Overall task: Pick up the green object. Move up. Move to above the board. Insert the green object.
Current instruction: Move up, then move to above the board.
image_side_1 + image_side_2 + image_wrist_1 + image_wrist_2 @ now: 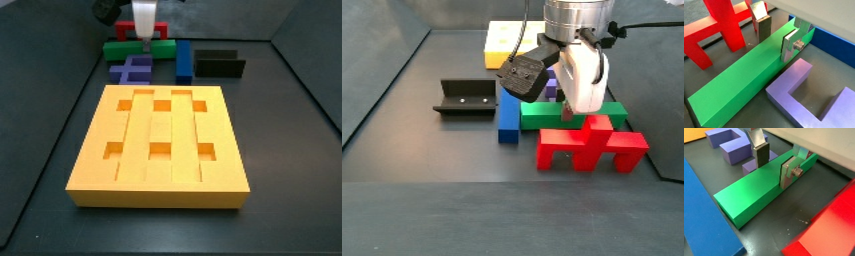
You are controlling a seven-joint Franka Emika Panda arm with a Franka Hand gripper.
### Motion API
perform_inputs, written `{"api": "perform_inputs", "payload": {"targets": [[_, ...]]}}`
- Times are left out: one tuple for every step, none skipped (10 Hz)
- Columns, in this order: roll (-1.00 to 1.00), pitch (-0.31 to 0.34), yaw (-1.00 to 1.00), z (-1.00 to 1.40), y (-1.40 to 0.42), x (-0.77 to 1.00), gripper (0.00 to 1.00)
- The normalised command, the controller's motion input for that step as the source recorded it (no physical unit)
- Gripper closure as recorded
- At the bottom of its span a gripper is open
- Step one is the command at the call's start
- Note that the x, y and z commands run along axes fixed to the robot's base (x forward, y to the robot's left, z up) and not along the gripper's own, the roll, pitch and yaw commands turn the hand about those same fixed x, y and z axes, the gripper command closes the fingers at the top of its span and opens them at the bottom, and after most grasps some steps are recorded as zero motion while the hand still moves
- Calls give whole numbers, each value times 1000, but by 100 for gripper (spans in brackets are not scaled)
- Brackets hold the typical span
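The gripper [776, 162] sits low over the green bar [761, 189], its two silver fingers [788, 174] straddling the bar's width near its middle. They look close against the sides, but I can't tell whether the pads are actually pressing, so I can't say whether it's held; the bar seems to be lying flat on the dark floor.

In a side view the green bar [126, 48] lies at the top of the frame, behind the purple piece [131, 69] and just left of the blue bar [183, 60], with the orange board [163, 185] filling the middle and lower part, well apart from it.

The crowding worries me. In a wrist view the red piece [717, 27] stands just beside the bar on one side and the purple piece [811, 95] nearly touches it on the other. A skewed lift could drag a neighbour along.

The grip is close to the bar's middle. Lifted from there, neither end should sag or swing much, but a tilted bar would likely jam at the board's groove rather than drop in.
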Motion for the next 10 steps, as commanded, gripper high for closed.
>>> {"api": "perform_inputs", "payload": {"targets": [[0, 0, 0, 833, 0, 0, 100], [-5, 25, 34, 780, -52, -17, 100], [19, 53, 29, 577, -50, -40, 100], [74, 34, 23, 217, -14, -2, 100], [0, 0, 0, 1400, 0, 0, 100], [-19, 38, -5, 1400, 6, -28, 100], [18, 32, -3, 1400, 0, -45, 100], [23, 25, 1, 1400, 9, 0, 100], [-5, 60, -3, 1400, 12, 13, 100], [11, 83, -5, 1400, 1, -18, 100]]}}
